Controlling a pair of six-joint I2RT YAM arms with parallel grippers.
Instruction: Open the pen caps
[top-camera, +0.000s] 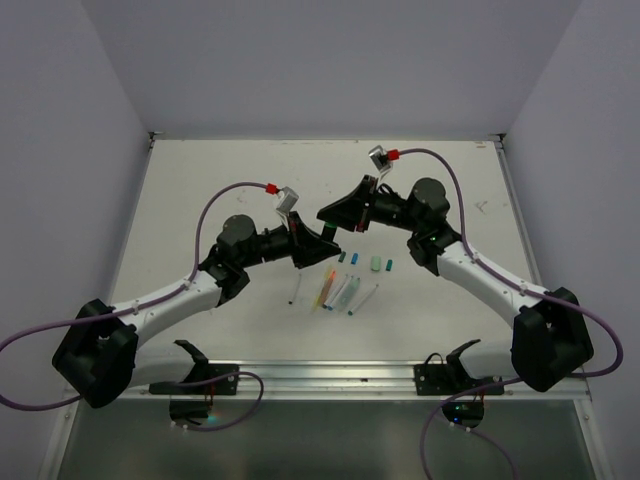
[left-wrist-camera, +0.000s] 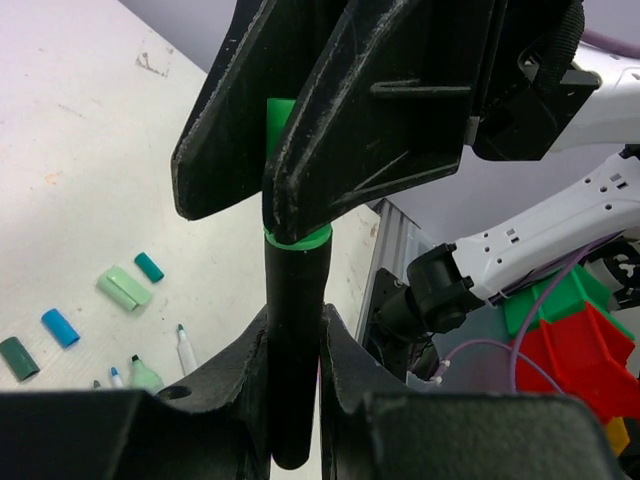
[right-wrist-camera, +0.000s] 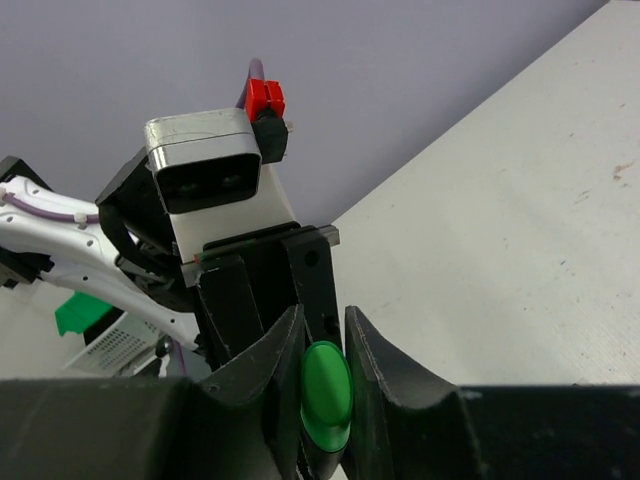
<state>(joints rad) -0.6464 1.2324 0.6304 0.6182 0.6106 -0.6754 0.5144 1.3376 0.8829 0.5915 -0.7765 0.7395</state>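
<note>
While the left gripper (left-wrist-camera: 298, 330) clamps the black round plastic marker barrel (left-wrist-camera: 293, 290) in mid-air, the right gripper (right-wrist-camera: 322, 325) surrounds its bright green stubby plastic cap (right-wrist-camera: 326, 395), still seated. Below, uncapped pens (top-camera: 340, 292) and loose caps (top-camera: 376, 264) suggest most are done.

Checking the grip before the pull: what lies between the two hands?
A black marker bridges them in the left wrist view: the left hand clamps its barrel, the right hand is open around its green cap.
</note>
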